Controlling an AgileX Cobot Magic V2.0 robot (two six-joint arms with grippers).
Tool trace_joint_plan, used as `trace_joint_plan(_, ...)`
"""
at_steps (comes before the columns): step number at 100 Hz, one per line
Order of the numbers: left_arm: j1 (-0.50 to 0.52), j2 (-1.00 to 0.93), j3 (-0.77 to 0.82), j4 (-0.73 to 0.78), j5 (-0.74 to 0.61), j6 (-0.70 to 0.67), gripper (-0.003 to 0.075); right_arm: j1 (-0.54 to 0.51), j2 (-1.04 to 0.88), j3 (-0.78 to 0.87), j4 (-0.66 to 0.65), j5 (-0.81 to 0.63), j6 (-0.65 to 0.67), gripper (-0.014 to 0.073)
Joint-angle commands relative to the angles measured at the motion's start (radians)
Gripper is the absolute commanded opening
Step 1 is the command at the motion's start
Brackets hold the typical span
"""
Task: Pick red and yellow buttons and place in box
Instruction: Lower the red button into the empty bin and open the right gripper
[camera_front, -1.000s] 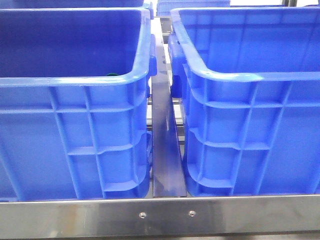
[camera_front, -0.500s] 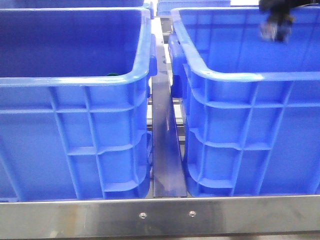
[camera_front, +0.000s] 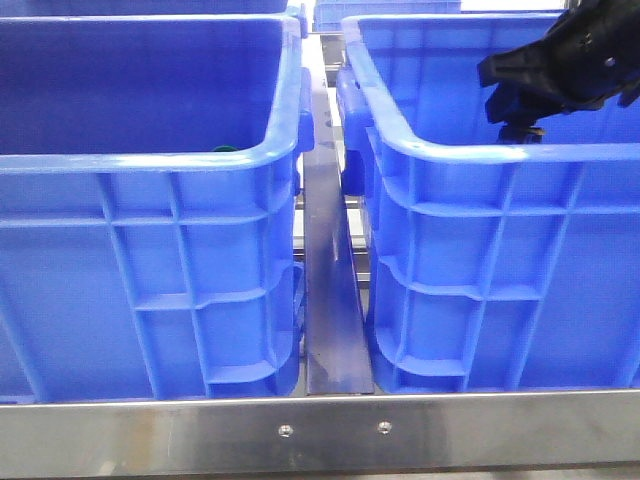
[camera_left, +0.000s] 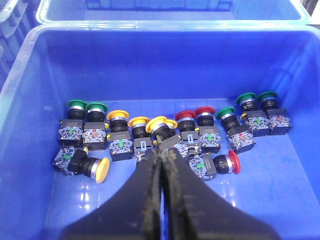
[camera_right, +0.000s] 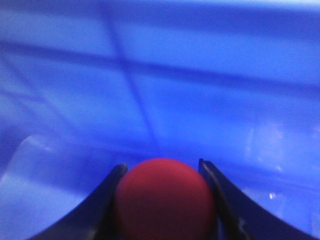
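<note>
Right wrist view: our right gripper (camera_right: 162, 172) clamps a red button (camera_right: 162, 200) over the right crate (camera_front: 480, 150). Left gripper (camera_left: 162, 160) pinched closed above many buttons (camera_left: 150, 132) left to move.

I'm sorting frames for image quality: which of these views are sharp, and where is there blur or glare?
Left wrist view: sharp; the buttons read clearly, soft glare on the crate floor. Right wrist view: soft throughout, the red button between the right claw fingers is a blurred dome. Front view: the crates are crisp, with a highlight on the steel rail; the dark right arm looks slightly smeared.
</note>
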Motion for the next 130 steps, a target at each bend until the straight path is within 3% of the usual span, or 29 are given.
trace_joint_plan(1, 0.002, 0.001, -0.025, 0.009, -0.066, -0.008, -0.0019, 0.001, -0.022, -0.058, 0.022, 0.014, -0.012, 0.0227)
trace_joint_plan(60, 0.002, 0.001, -0.025, 0.001, -0.066, -0.008, -0.0019, 0.001, 0.032, -0.069, 0.035, -0.04, -0.039, 0.0227)
trace_joint_plan(96, 0.002, 0.001, -0.025, 0.001, -0.066, -0.008, -0.0019, 0.001, 0.011, 0.045, 0.071, -0.035, -0.038, 0.0236)
trace_joint_plan(130, 0.002, 0.001, -0.025, 0.001, -0.066, -0.008, -0.0019, 0.001, -0.032, 0.06, 0.082, -0.022, -0.038, 0.0527)
